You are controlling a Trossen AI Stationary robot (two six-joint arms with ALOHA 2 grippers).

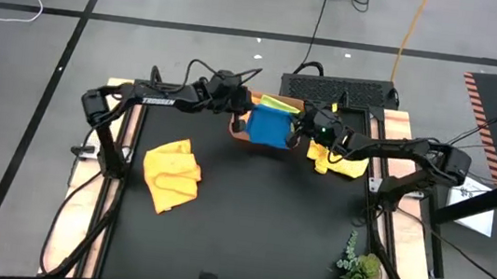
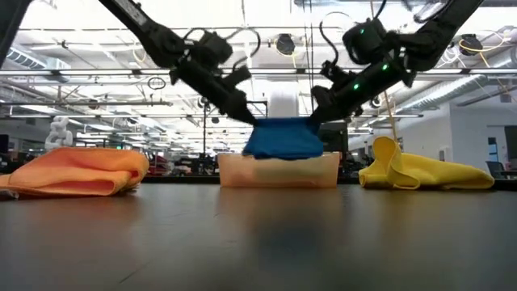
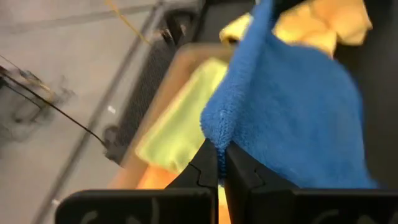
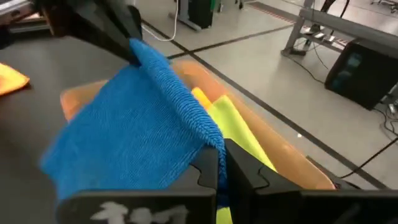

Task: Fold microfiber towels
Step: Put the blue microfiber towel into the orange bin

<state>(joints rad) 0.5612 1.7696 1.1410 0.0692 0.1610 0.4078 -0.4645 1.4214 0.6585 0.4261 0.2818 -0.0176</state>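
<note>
Surface: black tabletop (image 1: 258, 216) is carrying everything I am working with; an open hall with ceiling lights is showing behind it in the low view.
Left gripper (image 3: 219, 163): I am keeping it clamped on one top corner of the blue towel (image 1: 270, 127), at the tray's left end, so the cloth is hanging flat rather than bunching.
Right gripper (image 4: 219, 163): it is pinching the opposite top corner, so I am holding the edge stretched between both arms.
Blue towel: it is hanging just above the tray (image 2: 279, 170), its lower part draping down to the rim, which I judge to be a carry over the tray.
Tray: a lime towel (image 4: 233, 121) is lying inside under the blue one, with a sliver of yellow beside it.
Other towels: the orange towel (image 1: 172, 174) is sitting crumpled on the left of the table, well apart; a yellow towel (image 1: 340, 161) is lying loosely beside the tray under the right arm.
Plant: the sprig (image 1: 358, 265) is standing near the front right corner, clear of the work.
Hidden: I am not seeing the tray floor or how the lime towel is folded, since the blue cloth is covering it.
Unclear: I am unable to tell whether the blue towel's lower edge is touching the tray.
</note>
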